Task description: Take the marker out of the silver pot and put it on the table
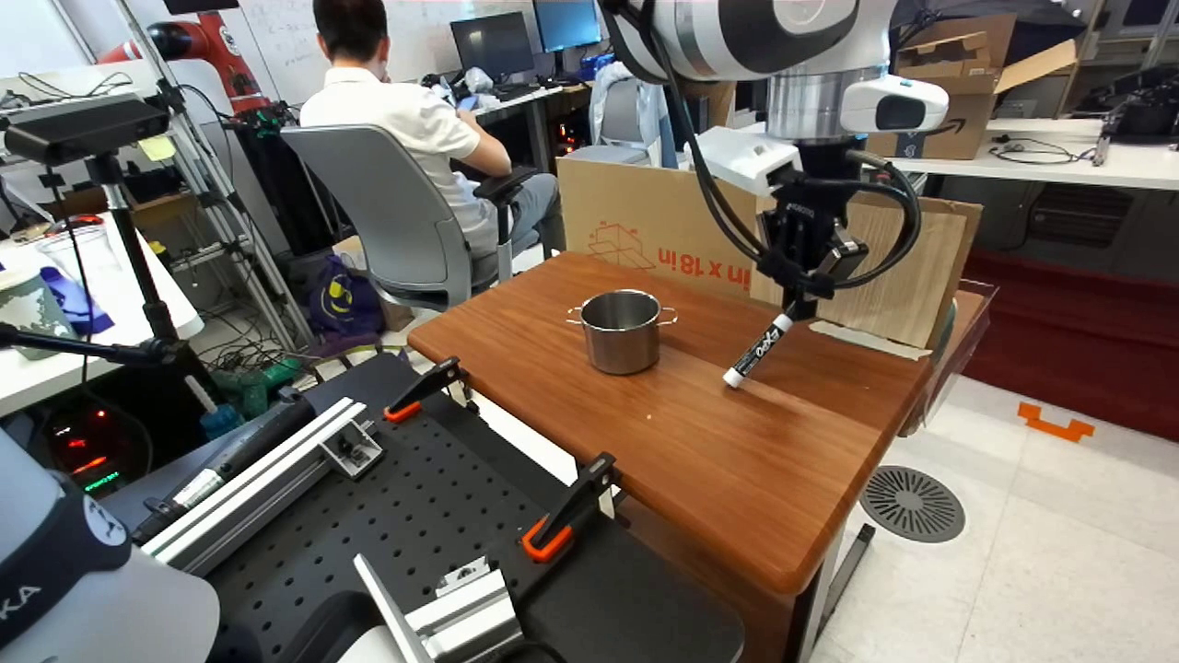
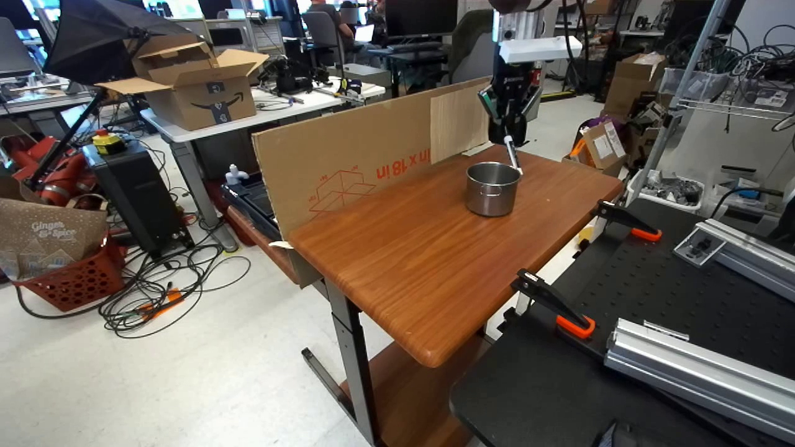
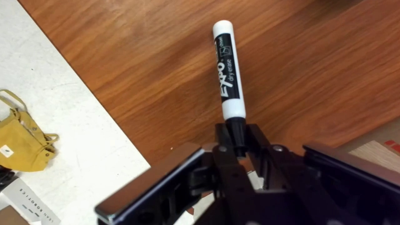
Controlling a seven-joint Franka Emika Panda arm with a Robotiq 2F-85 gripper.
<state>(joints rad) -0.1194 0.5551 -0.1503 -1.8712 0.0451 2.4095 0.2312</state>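
Cardboard lines table edge | hand grips tilted marker | pot nearby

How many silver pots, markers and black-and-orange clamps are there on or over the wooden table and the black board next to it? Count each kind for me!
Silver pot, on the wooden table: 1
Marker, held in the gripper: 1
Black-and-orange clamps: 2
Total: 4

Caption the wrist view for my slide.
The gripper holds an Expo marker by its black cap over the wooden table.
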